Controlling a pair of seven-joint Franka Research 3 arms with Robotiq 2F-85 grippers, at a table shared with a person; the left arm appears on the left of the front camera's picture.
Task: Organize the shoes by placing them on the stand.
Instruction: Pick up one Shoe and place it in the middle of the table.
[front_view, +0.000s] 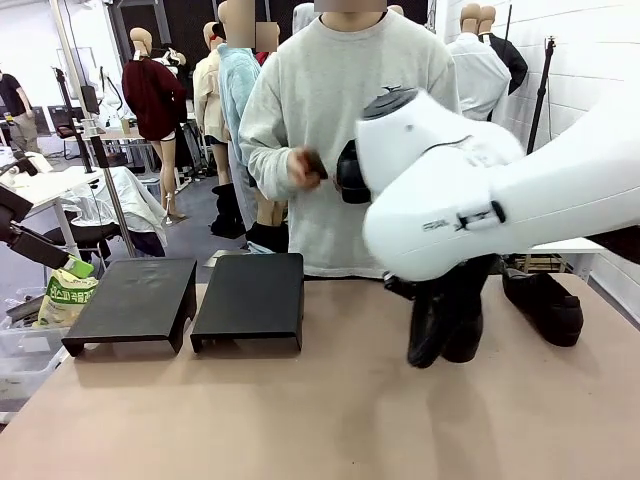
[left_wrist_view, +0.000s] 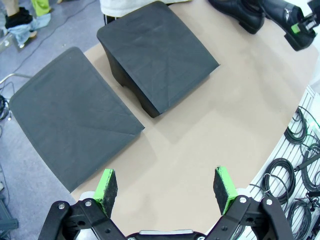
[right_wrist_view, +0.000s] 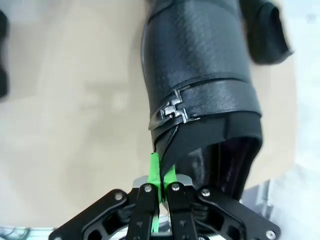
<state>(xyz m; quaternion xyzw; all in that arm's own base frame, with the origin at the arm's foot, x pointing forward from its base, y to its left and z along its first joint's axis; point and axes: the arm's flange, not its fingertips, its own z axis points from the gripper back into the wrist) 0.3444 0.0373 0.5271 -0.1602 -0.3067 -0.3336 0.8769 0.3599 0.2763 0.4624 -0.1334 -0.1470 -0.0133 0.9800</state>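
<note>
The right gripper (right_wrist_view: 161, 167) was clenched on the thin collar edge of a buckled black shoe (right_wrist_view: 200, 65), its green pads pinching the leather at the heel opening. The shoe hung toe-down over the table (front_view: 330, 430). That rim was probably chosen as the one part thin enough for narrow jaws to pinch. Whether the toe touched the tabletop could not be told.

The left gripper (left_wrist_view: 165, 184) stood spread wide and empty above the table, near the stand (left_wrist_view: 160, 55), likely waiting out of the way. The stand's two units sat side by side toward the robot's left, close but apart, with their flat tops bare and no shoe placed yet. A second shoe (front_view: 545, 300) lay on the table at the far right, well apart from the stand.

The tabletop was plain tan. Behind it stood a person (front_view: 340, 100) in a grey sweatshirt, one hand raised around a small dark thing. Coiled cables (left_wrist_view: 300, 165) hung on a slatted panel beside the table.
</note>
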